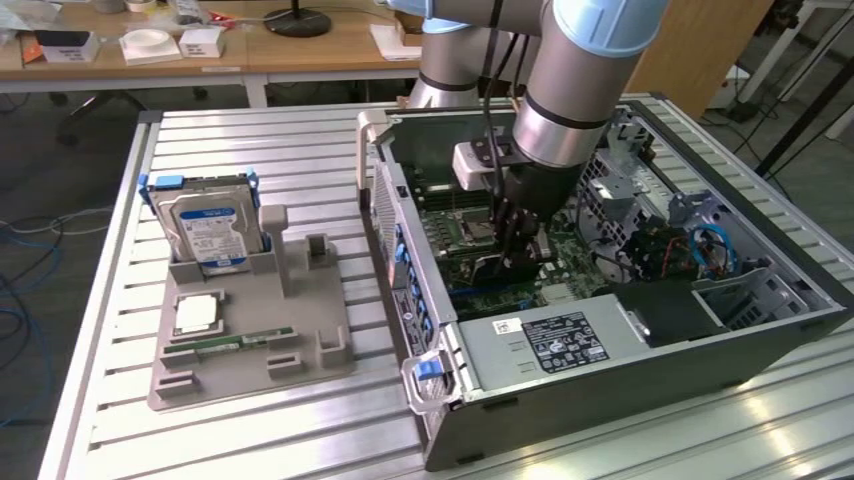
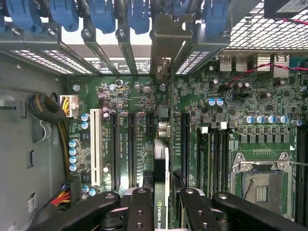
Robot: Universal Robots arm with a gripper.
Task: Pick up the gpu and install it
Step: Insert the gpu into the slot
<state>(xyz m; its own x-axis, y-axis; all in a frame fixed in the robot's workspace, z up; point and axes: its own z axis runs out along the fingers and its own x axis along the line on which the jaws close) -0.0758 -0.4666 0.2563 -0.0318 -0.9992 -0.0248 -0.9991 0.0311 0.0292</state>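
Grips the gpu edge-on in the partly closed gripper, over motherboard slots inside the case — blue clips crowding its bracket end. At the case's nine o'clock, exterior view — one hard drive, one memory stick.

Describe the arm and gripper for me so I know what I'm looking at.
The arm is a silver-grey tube with a pale blue joint cap and a black band, turning black toward the wrist. Black cables run down its side past a whitish box. The gripper is black, with jointed link bars and round pivot pins.
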